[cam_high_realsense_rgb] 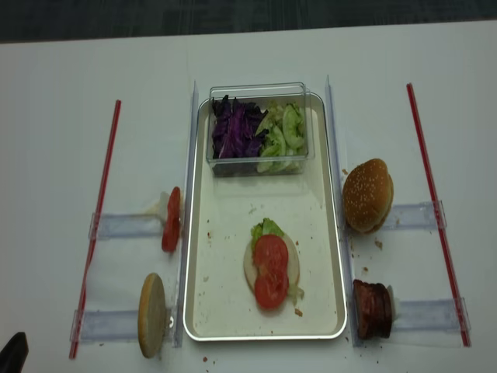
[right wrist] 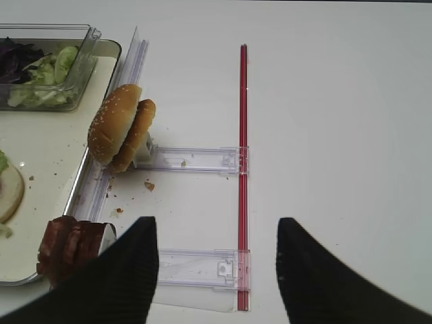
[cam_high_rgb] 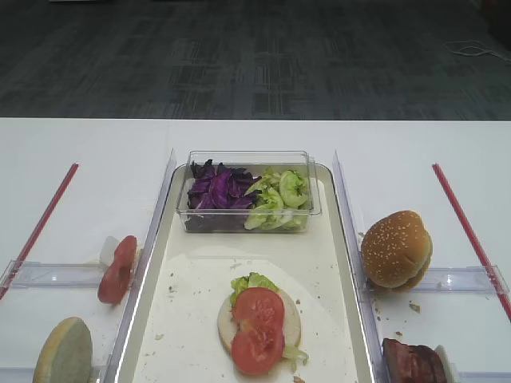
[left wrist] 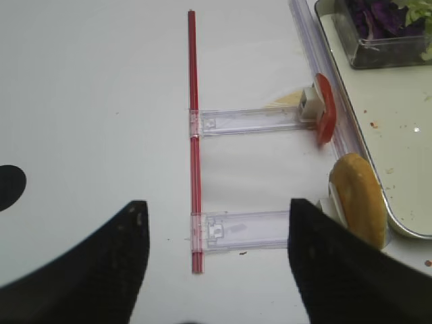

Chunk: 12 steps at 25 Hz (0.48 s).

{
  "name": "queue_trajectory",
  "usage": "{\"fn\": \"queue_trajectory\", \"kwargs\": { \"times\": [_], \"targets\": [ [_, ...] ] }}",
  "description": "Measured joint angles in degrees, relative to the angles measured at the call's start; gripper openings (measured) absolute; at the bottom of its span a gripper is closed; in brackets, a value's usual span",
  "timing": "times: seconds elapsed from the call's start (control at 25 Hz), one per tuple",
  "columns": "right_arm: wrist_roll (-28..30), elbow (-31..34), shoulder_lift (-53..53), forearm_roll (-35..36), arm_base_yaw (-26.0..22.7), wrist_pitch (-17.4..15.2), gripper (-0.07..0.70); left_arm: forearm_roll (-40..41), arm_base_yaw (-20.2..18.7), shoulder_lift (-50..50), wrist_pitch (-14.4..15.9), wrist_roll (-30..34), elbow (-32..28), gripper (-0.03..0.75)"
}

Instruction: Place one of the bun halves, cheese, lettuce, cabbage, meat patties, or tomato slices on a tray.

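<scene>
Two high views facing tray [cam_high_realsense_rgb: 264, 336], wrist cams low over flanking tabletop

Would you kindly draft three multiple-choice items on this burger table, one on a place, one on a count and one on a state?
1. Where do the cabbage and lettuce sit?
A. In a clear box on the tray
B. On the table left of the tray
C. On top of the sesame bun

2. How many tomato slices lie on the bun half on the tray?
A. None
B. Two
C. Five

3. How does the left hand stand?
A. Shut on a tomato slice
B. Shut on a bun half
C. Open, holding nothing

Answers: 1 A, the box rests at the tray's far end; 2 B, two red rounds overlap on it; 3 C, its fingers stand wide apart over bare table.
</scene>
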State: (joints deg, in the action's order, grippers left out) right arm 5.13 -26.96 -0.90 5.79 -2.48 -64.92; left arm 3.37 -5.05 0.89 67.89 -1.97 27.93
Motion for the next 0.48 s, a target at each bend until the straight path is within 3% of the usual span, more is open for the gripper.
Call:
{"fn": "queue_trajectory", "kwargs": {
  "times": [0.48],
  "targets": [
    [-0.3, 0.0, 0.0, 0.0, 0.0, 0.0, 0.405, 0.4, 0.0, 0.0, 0.1, -0.8, 0.0, 0.423]
  ]
}}
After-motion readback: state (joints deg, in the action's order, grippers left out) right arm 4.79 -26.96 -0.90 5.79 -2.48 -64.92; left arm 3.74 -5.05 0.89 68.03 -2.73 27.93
